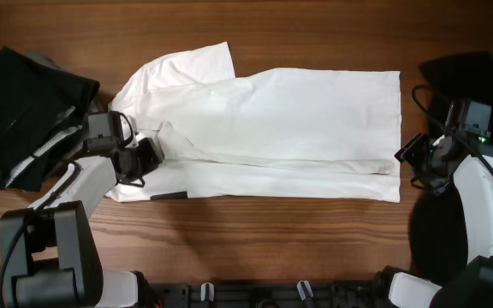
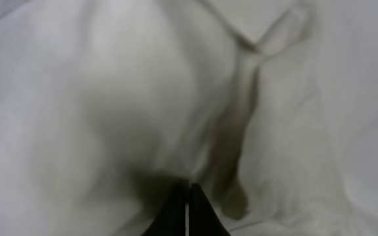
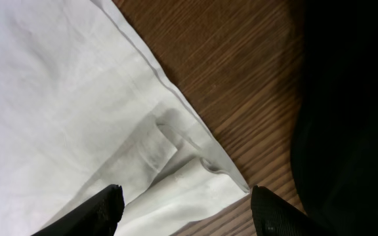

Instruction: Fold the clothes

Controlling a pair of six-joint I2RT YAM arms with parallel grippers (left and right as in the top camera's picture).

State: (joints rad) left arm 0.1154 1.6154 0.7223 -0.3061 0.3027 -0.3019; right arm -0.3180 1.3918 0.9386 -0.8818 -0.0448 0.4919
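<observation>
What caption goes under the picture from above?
Left gripper shut on the white T-shirt near its collar; right gripper open at the hem corner.

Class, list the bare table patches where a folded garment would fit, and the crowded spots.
Free: the wood strip above the shirt, between the dark pile and black cloth; the strip below the shirt. Crowded: the shirt's ends, at the left end effector and right end effector.

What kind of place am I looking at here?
Likely a robot lab bench for practising laundry: a wooden table, a white T-shirt laid out, a left arm and right arm at its ends.
</observation>
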